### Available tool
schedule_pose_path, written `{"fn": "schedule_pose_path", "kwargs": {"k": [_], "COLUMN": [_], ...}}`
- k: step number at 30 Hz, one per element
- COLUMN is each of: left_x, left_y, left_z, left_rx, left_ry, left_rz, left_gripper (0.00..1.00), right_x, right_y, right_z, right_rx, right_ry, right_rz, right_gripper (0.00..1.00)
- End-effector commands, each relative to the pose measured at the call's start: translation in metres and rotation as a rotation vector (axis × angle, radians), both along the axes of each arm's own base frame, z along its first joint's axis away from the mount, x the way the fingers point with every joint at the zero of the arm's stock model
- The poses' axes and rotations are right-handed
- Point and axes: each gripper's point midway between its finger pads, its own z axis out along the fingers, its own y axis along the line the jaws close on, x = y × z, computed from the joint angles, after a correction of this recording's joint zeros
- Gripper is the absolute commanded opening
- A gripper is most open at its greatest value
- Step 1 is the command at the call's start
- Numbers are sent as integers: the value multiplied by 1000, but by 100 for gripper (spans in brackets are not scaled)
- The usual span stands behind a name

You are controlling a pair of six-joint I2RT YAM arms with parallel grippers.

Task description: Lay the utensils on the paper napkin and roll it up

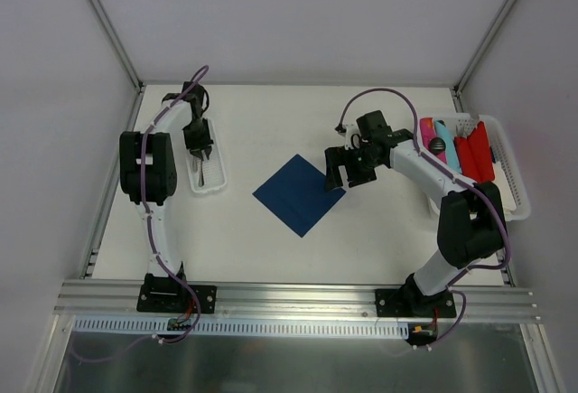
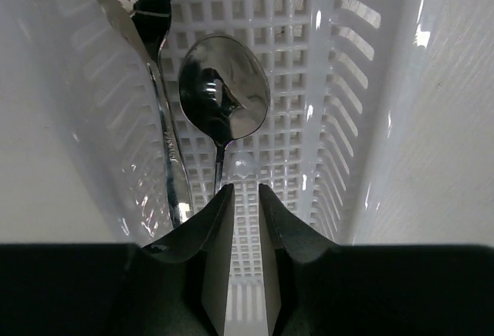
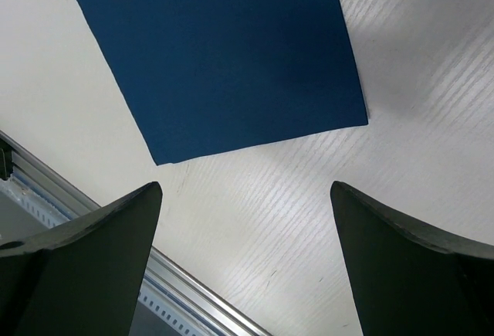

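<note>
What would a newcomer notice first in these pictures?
The dark blue paper napkin lies flat mid-table like a diamond, the right gripper wide open by its right corner. At the left, the left gripper sits in a white tray, jaws nearly together at the handle of a shiny spoon beside a fork.

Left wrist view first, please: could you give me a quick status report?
Left gripper nearly closed at spoon handle in white tray, grip unconfirmed. Right gripper open at paper napkin corner; sheet flat, bare. Fork close beside spoon.
</note>
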Motion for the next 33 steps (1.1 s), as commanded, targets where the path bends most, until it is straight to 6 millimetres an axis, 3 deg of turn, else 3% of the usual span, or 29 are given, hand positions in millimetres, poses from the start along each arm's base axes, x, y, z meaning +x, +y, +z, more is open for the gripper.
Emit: {"fn": "schedule_pose_path", "kwargs": {"k": [1, 6, 14, 18, 33], "left_x": [-3, -5, 5, 9, 20], "left_y": [3, 2, -3, -3, 14], "left_z": [0, -5, 31, 37, 28], "left_rx": [33, 30, 184, 195, 224], "left_ry": [30, 43, -53, -68, -45], "left_rz": [-26, -22, -100, -120, -122], "left_gripper": [19, 18, 26, 27, 28], "right_x": [-1, -4, -6, -7, -12], "right_y": [1, 4, 6, 8, 5], "right_z": [9, 10, 9, 11, 8], "right_rx": [30, 41, 60, 70, 79], "right_ry": [-9, -5, 13, 13, 26], "right_rz": [10, 24, 32, 38, 41], "right_gripper": [96, 96, 96, 96, 96]}}
